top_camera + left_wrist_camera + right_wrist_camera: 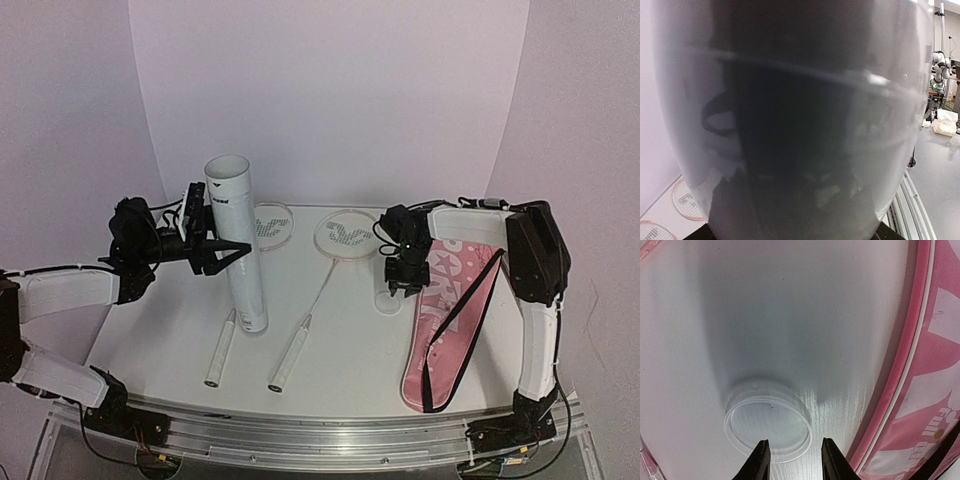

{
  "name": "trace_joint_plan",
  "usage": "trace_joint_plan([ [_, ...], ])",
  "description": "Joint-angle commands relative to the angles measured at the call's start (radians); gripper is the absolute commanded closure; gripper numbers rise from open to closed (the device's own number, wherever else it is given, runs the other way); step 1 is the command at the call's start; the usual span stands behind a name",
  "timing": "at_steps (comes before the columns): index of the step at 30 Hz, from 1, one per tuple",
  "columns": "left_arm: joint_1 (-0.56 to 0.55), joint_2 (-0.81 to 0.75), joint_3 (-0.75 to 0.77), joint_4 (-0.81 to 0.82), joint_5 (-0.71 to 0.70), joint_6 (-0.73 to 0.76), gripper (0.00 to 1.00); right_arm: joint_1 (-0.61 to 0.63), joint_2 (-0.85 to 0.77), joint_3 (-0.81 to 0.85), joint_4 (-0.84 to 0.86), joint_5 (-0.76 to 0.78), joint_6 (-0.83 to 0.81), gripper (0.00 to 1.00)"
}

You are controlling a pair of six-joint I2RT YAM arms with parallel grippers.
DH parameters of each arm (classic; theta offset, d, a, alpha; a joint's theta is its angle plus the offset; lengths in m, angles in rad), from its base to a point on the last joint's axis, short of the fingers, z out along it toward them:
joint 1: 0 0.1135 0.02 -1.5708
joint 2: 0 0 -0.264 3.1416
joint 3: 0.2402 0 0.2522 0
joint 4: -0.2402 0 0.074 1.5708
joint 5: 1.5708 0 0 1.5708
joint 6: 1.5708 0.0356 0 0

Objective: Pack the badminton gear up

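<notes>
Two slim rackets, pale oval frames and white handles, flat on the white table [350, 375]. Left racket [272, 226] and right racket [345, 236] lie roughly parallel: heads toward the far wall, handles toward the near edge, long axes slanting near-left. Left gripper [228, 255] is clamped on the tall white cylindrical tube [240, 285], near upright, crossing the left racket's shaft. Right gripper [796, 460] points down, jaws partly apart over the clear round plastic lid [767, 427], holding nothing, beside the long pink bag [450, 320].

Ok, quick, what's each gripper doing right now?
Left gripper: closed on the white tube.
Right gripper: partly open, empty, over the clear lid.
</notes>
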Motion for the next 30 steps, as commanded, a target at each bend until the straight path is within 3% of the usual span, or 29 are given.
trace_joint_plan([
  [1,-0.025,0.036,-0.032,0.218,-0.087,-0.023,0.92,-0.018,0.021,-0.038,0.003,-0.021,0.017,0.72],
  [10,-0.045,0.075,-0.113,0.244,-0.106,0.082,0.91,-0.026,0.064,-0.065,0.088,-0.067,0.018,0.81],
  [15,-0.047,0.075,-0.142,0.226,-0.107,0.121,0.91,-0.026,0.061,-0.083,0.088,-0.052,0.019,1.00],
  [18,-0.047,0.072,-0.139,0.179,-0.075,0.152,0.91,-0.026,0.032,-0.069,0.084,-0.056,0.004,1.00],
  [25,-0.059,0.032,-0.047,-0.136,-0.016,0.334,0.94,-0.024,-0.159,0.049,0.084,-0.176,-0.067,1.00],
  [30,-0.060,0.035,-0.022,-0.211,-0.019,0.362,0.94,0.005,-0.294,0.179,0.085,-0.287,-0.115,1.00],
])
